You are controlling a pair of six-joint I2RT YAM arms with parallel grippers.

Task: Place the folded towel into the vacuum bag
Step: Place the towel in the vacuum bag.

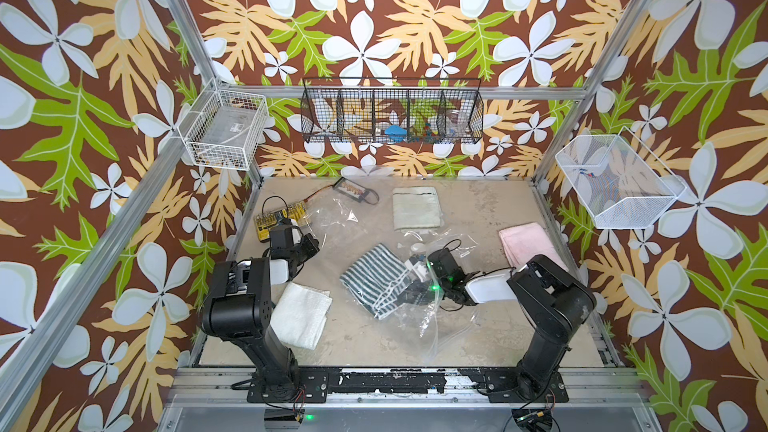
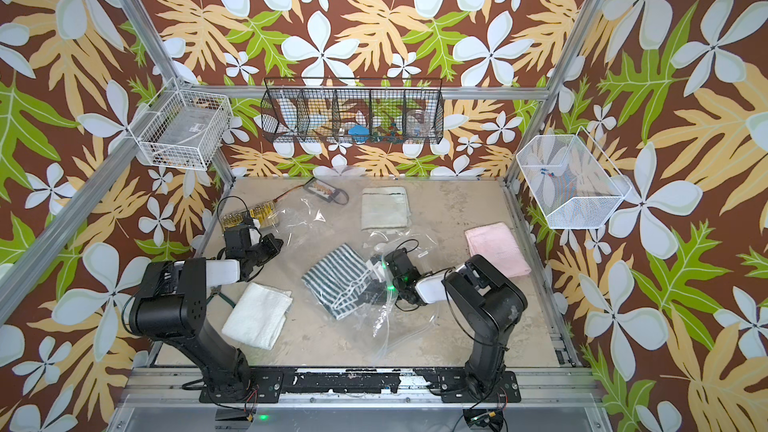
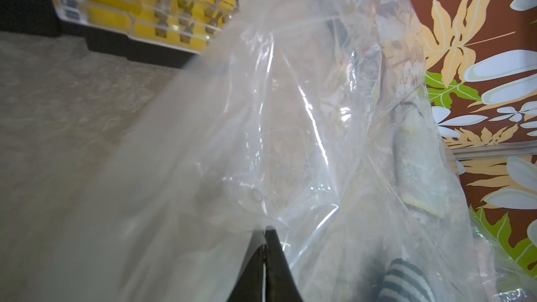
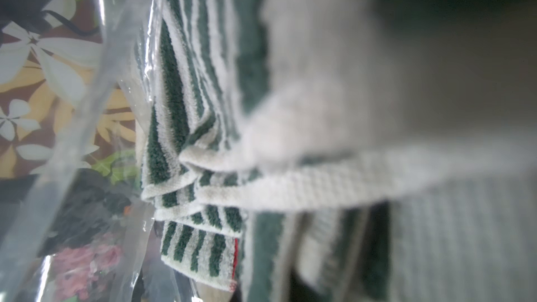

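Striped towel (image 1: 374, 280) lay at frame centre on the worktop (image 1: 478, 338), apparently partly inside the bag (image 1: 428, 320). Right fingers (image 1: 409, 281) gripped its edge and left fingers (image 3: 274, 260) pinched bag film. Sound practice called for a raised, taut mouth while the towel was pushed deeper.

We see a robot test cell in a lab: an aluminium frame (image 1: 536, 95) boxes in a worn table (image 1: 478, 209). Printed flower-and-leaf walls (image 1: 374, 14) close three sides. A white wire basket (image 1: 224, 130), a black mesh basket (image 1: 392, 118) and a white mesh basket (image 1: 615, 184) hang around it. A left arm (image 1: 241, 305) and a right arm (image 1: 548, 297) are bolted to a rail (image 1: 415, 400) at the table's front.
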